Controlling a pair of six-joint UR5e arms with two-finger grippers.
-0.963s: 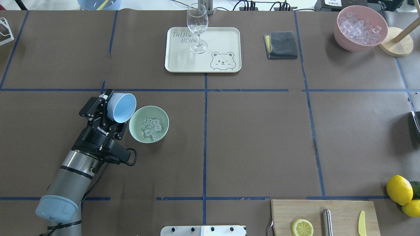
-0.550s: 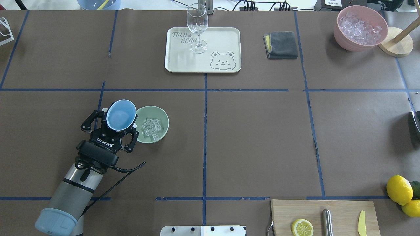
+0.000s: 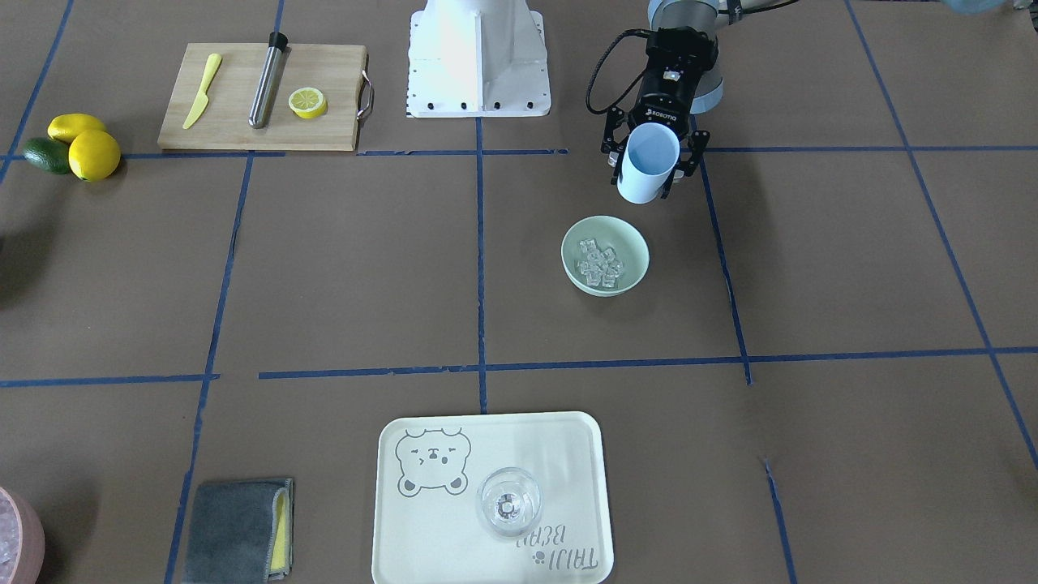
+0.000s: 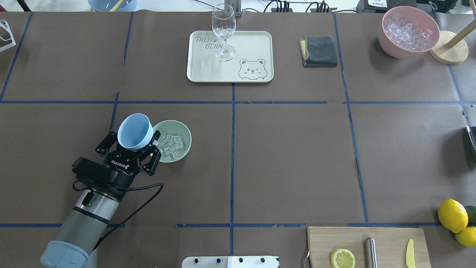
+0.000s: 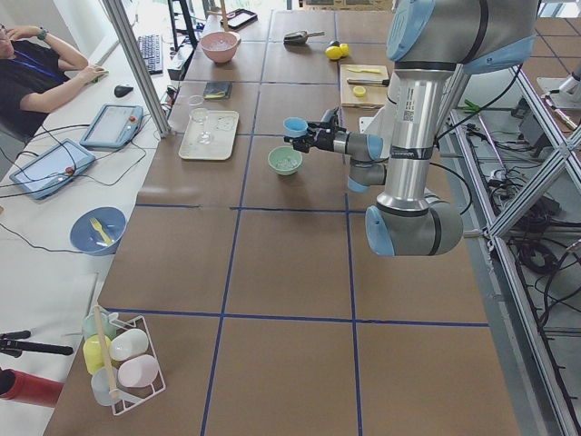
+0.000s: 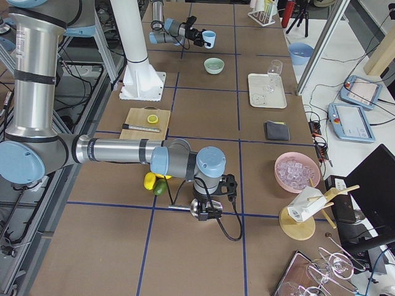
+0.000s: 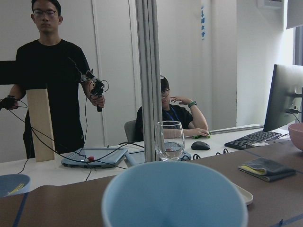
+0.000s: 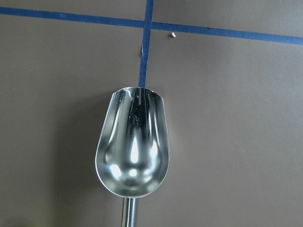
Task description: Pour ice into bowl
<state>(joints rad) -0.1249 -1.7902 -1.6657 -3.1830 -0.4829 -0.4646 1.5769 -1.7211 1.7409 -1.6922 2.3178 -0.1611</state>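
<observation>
Brown paper with blue tape lines covers the table (image 4: 297, 149). At left, the left gripper (image 4: 133, 138) clamps a light blue cup (image 4: 134, 129), mouth up, raised beside the bowl (image 4: 188, 139). The ice (image 4: 171, 144) lies inside the bowl. Far right, the right gripper (image 6: 210, 209) sits at a metal scoop (image 8: 132, 151); its fingers are open.

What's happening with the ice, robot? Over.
Left gripper shut on blue cup, upright beside bowl. Ice in bowl. Right gripper: open, metal scoop under its camera. Nothing between cup and bowl.
</observation>
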